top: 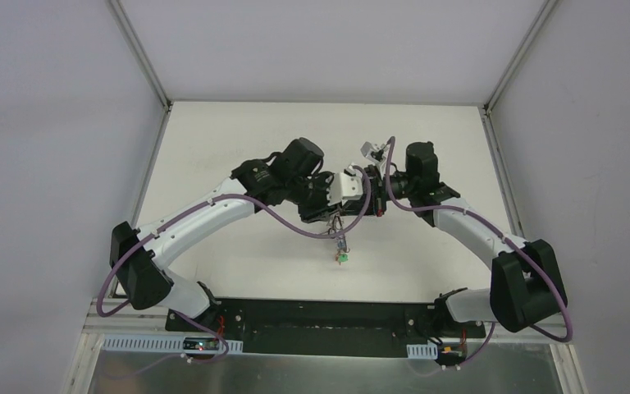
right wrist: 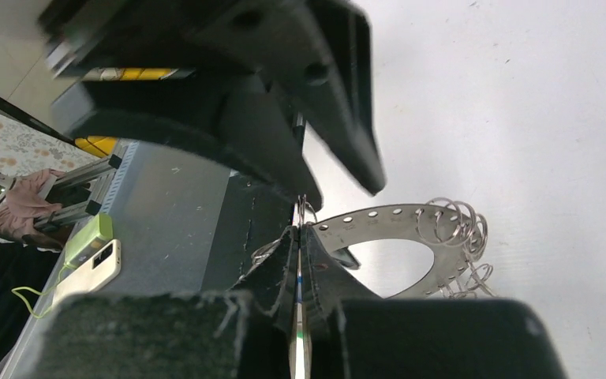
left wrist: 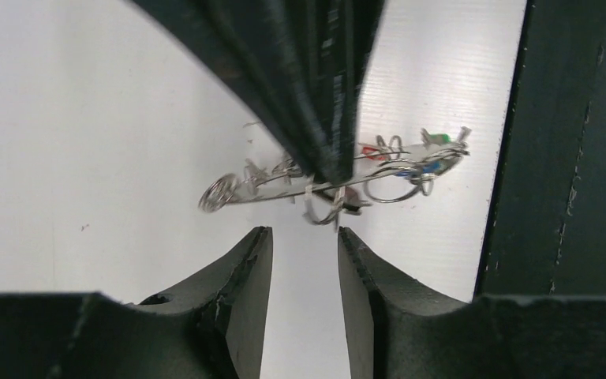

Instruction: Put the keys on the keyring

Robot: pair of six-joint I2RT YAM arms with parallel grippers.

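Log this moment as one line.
left gripper: open, empty, facing keyring | right gripper: shut on keyring, holding it up | keys: several strung on keyring

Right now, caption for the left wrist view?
Left gripper open facing the keyring, which the right gripper pinches.

White desk (top: pixel 238 254) under the two arms

Its matt white top runs between pale metal rails (top: pixel 151 160) at left and right. A black plate (top: pixel 320 316) lies along the near edge and carries both arm bases. A few tiny dark specks (left wrist: pixel 83 227) mark the surface. Keys (top: pixel 341 256) with a green tag show over the middle; they hang clear of the desk.
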